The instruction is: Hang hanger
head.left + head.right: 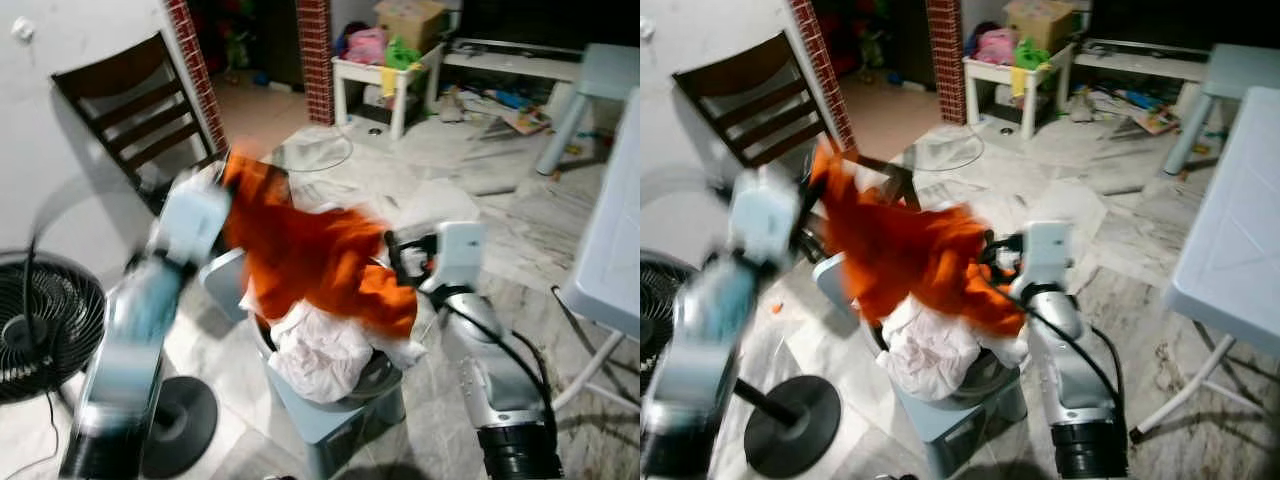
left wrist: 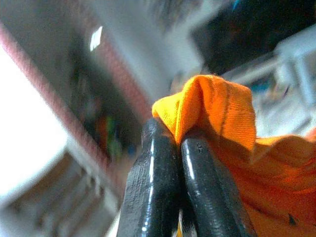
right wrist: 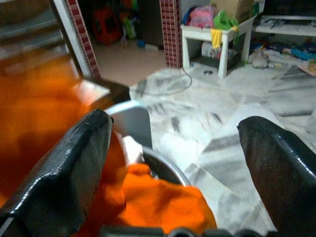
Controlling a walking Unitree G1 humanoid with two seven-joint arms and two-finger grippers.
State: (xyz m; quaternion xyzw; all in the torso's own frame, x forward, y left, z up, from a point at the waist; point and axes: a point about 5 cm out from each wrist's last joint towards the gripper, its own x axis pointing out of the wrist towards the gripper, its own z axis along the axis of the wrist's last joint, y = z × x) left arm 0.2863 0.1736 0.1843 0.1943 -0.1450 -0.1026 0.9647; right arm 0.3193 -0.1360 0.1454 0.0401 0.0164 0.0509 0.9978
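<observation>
The left gripper (image 2: 180, 148) is clamped fully closed on a fold of the orange garment (image 1: 310, 255), holding it raised at centre left of the left eye view. The garment drapes down and right from that pinch point onto a pile of white laundry (image 1: 320, 350) in a round basin (image 1: 375, 378) set on a pale stool (image 1: 325, 420). The right gripper (image 3: 177, 148) stands wide open, its two black fingers well apart and holding nothing, just beside the lower right edge of the garment. No hanger can be made out; if one is inside the garment, the fabric hides it.

Step in hand, as judged: lifting the garment clear of the basin, ahead of hanging. The left arm is blurred, which suggests it is in motion.

Next move calls for:
- freeing the trailing hem from the white laundry;
- locating a hanger hook or rail, neither of which is visible;
- closing the right gripper on the lower edge for support.

A dark wooden chair (image 1: 130, 100) stands at upper left; a black fan (image 1: 45, 325) at lower left.
</observation>
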